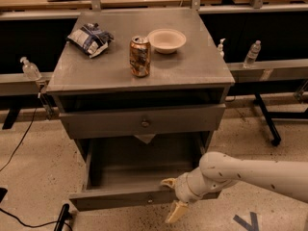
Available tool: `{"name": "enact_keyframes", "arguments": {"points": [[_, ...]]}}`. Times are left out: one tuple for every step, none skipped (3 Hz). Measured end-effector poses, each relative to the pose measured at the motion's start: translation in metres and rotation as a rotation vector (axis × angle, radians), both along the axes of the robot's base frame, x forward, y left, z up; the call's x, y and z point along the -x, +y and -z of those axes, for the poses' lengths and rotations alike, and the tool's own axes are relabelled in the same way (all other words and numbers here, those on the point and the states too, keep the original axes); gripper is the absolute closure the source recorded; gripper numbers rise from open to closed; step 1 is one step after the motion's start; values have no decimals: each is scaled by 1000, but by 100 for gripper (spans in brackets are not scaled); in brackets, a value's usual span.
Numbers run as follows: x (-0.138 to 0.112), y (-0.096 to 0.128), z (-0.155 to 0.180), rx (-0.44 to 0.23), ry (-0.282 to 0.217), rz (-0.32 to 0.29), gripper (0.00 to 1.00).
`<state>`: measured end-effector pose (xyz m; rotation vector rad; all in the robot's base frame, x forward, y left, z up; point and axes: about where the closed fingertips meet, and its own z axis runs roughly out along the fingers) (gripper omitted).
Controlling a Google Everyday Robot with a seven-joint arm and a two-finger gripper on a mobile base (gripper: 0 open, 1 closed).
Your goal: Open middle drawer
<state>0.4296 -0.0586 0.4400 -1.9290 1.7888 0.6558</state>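
The middle drawer [120,201] is the grey drawer pulled well out toward me under the upper front; its small knob [150,200] sits at the centre. Its inside looks empty but for a pale, pointed piece of something at the back. My gripper [172,198] is at the drawer's front, right of the knob. One cream finger [168,182] lies over the front's top rim and the other [176,212] hangs below in front, so the fingers stand apart with the panel between them. The upper drawer front [142,121] stays nearly in, with a dark gap above it.
On the cabinet top [192,66] stand a can [140,56], a white bowl [166,40] and a chip bag [90,38]. Bottles [252,53] stand on side rails. A black cable and a dark object [61,218] lie on the floor at left.
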Motion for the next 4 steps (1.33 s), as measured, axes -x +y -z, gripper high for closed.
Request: {"name": "enact_keyframes", "arguments": {"points": [[-21, -10, -22, -76, -67, 43, 26], [-42, -29, -53, -206, -155, 116, 21], [-52, -45, -66, -288, -201, 209, 9], [-53, -50, -67, -300, -207, 233, 0]]}}
